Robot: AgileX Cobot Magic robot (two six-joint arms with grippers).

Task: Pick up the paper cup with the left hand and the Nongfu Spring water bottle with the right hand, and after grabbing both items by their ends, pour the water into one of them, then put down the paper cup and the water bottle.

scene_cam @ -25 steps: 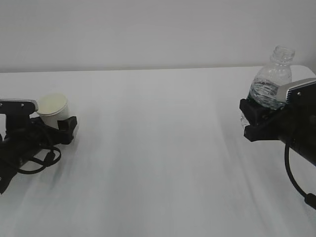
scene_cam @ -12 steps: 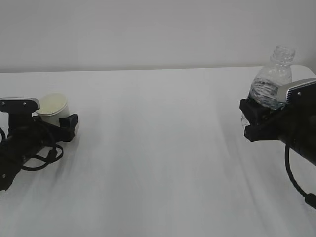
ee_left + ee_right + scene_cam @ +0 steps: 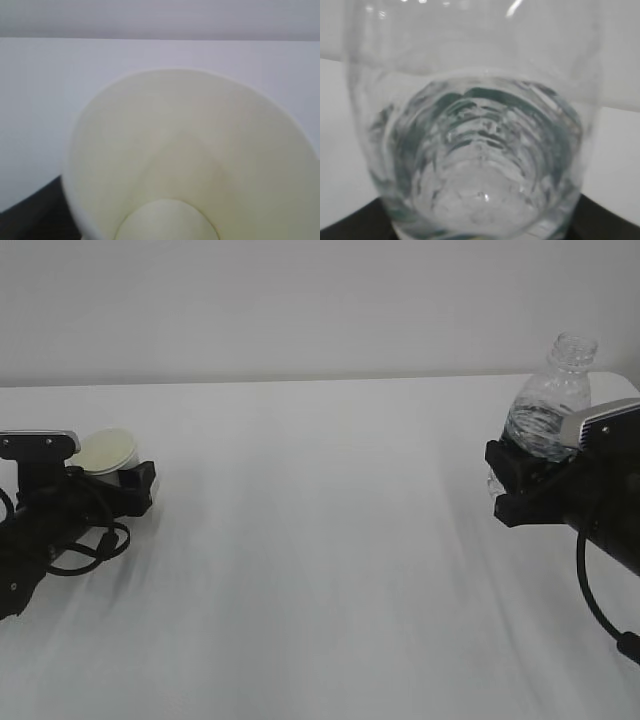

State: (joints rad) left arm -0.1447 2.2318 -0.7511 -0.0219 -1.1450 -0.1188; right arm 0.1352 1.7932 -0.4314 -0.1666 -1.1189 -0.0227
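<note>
white paper cup point(image 3: 108, 452) sits upright between the left tool point(image 3: 125, 487) prongs, spread apart, mouth up. clear water bottle point(image 3: 548, 408) stands upright, neck up, clamped in the right tool point(image 3: 515, 483), far across the desk point(image 3: 320, 540) from the cup.

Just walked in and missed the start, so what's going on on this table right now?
Two black robot arms work at opposite ends of a white table. The left pincer sits around a small white paper cup, whose inside looks empty. The right pincer is at the lower body of an uncapped water bottle, upright and still holding water. Nothing has been poured yet.
</note>
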